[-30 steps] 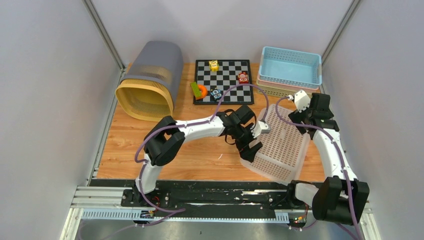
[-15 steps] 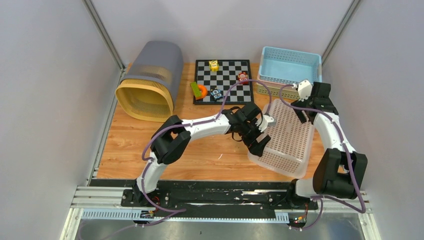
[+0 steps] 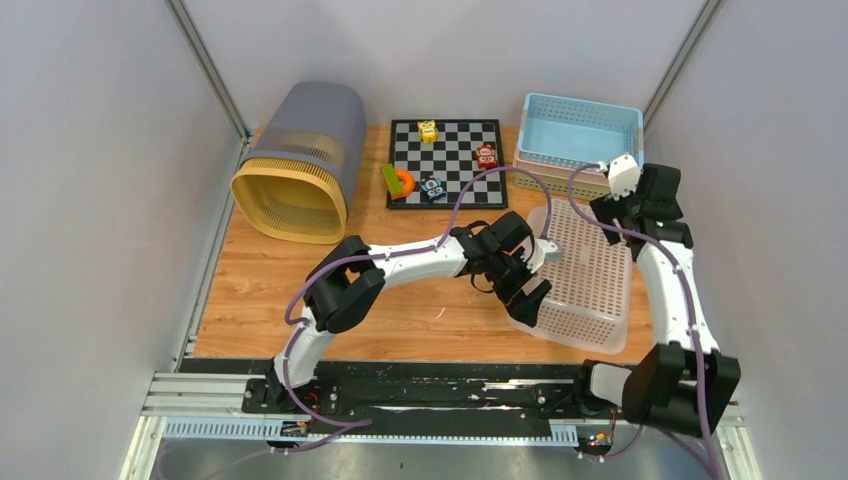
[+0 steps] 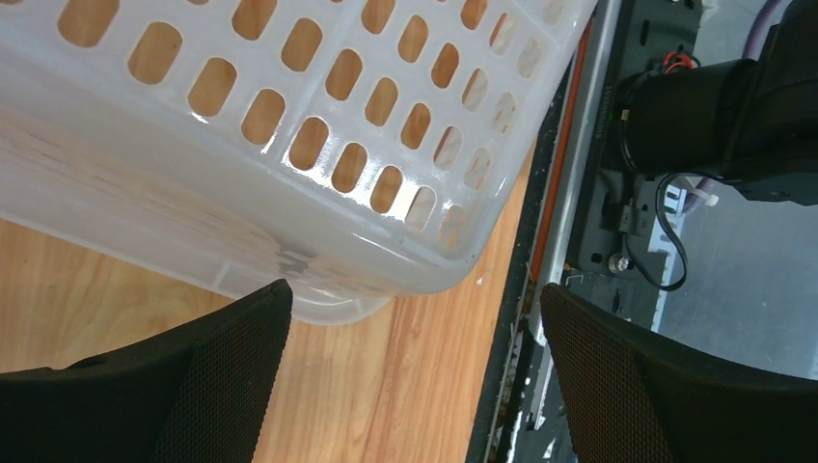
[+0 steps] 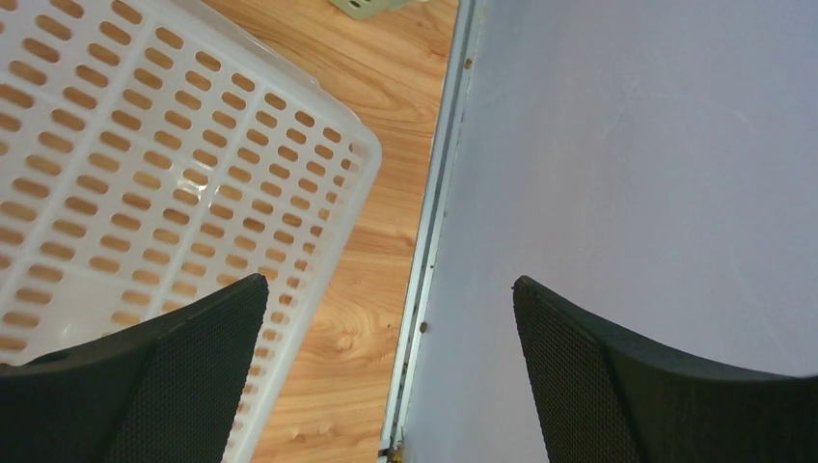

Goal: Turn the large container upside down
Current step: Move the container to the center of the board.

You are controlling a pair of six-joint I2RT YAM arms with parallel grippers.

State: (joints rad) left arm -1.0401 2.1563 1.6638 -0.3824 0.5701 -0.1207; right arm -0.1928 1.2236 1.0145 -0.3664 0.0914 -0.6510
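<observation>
The large white perforated container (image 3: pixel 585 275) lies bottom-up on the right of the table, its slotted base facing up. It also shows in the left wrist view (image 4: pixel 289 116) and in the right wrist view (image 5: pixel 145 174). My left gripper (image 3: pixel 528 295) is open and empty at the container's near left corner, with the rim just beyond its fingertips (image 4: pixel 415 299). My right gripper (image 3: pixel 617 215) is open and empty over the container's far right corner, close to the side wall (image 5: pixel 391 289).
A grey and yellow bin (image 3: pixel 300 165) lies on its side at the back left. A chessboard (image 3: pixel 447 160) with small toys is at the back middle. A blue basket (image 3: pixel 582 132) is stacked on others at the back right. The right wall (image 5: pixel 627 145) is close.
The container is still bottom-up, slightly farther right. Both arms have moved to the right with it, and both grippers are clear of it.
</observation>
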